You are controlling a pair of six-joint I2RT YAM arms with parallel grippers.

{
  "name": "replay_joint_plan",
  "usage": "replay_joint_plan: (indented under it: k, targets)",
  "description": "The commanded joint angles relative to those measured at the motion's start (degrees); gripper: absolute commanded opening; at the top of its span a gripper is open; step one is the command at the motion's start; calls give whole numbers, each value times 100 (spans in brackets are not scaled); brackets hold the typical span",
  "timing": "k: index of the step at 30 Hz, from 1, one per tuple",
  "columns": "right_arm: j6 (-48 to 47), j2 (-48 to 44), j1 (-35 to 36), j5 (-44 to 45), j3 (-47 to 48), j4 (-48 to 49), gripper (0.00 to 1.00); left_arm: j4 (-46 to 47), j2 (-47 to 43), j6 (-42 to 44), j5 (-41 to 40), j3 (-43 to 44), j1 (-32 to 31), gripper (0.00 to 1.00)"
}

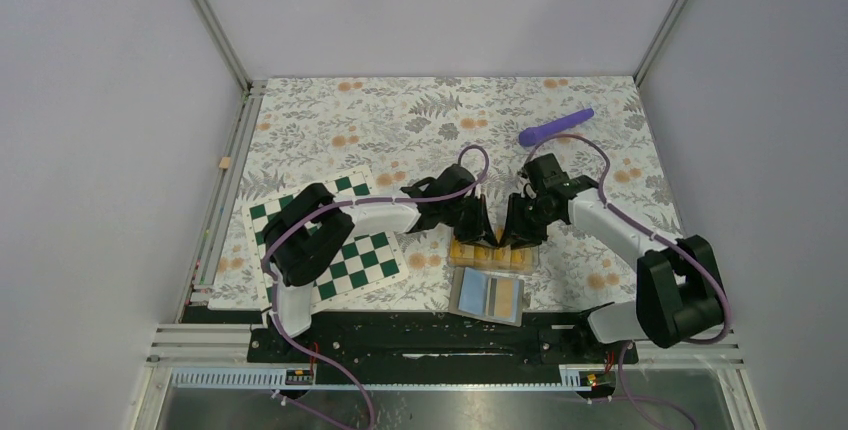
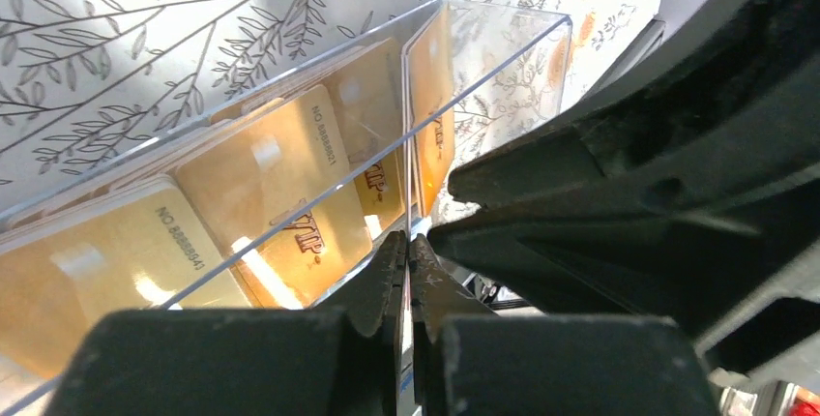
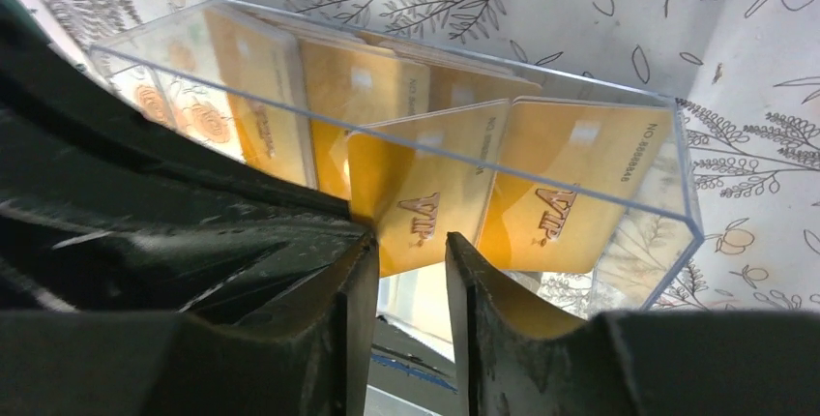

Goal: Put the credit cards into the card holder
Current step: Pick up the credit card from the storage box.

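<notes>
From here I can see a white table cover (image 1: pixel 400 120) printed with grey leaves and orange flowers. A smooth purple plastic rod (image 1: pixel 556 127) lies at an angle near its far right. A green-and-white checked chessboard (image 1: pixel 372 255) lies skewed at the near left. A flat grey-blue rectangular sleeve with a tan panel (image 1: pixel 487 295) rests at the near edge. A small beige block (image 1: pixel 225 162) sits beside the left rail.

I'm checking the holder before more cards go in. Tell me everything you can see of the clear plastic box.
The clear box is a long, open-topped trough of thin see-through plastic. It lies on the flowered cloth between the two claws. Orange-yellow cards marked VIP lean inside it, overlapping. The left claw is shut, seemingly pinching a card's edge. The right claw stands open at its side, gripping nothing.
</notes>
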Motion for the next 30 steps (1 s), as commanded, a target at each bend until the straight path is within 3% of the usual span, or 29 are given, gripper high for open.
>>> replay_joint_plan:
  k: [1, 4, 16, 18, 22, 30]
  targets:
    - [-17, -509, -56, 58, 288, -228, 41, 517, 50, -101, 356, 271, -149, 0]
    - [-56, -722, -134, 199, 297, -415, 46, 492, 149, -128, 361, 278, -143, 2]
    - [-124, -1115, -442, 207, 281, -598, 54, 409, 425, -168, 495, 543, -248, 24]
    - [-130, -1150, -494, 173, 290, -611, 55, 373, 447, -176, 451, 564, -269, 23]
    - [-165, -1221, -545, 149, 372, -690, 57, 150, 328, -63, 245, 598, -266, 0]
    - [-198, -1572, -583, -166, 778, -839, 68, -676, -658, 455, -534, 613, -188, 0]
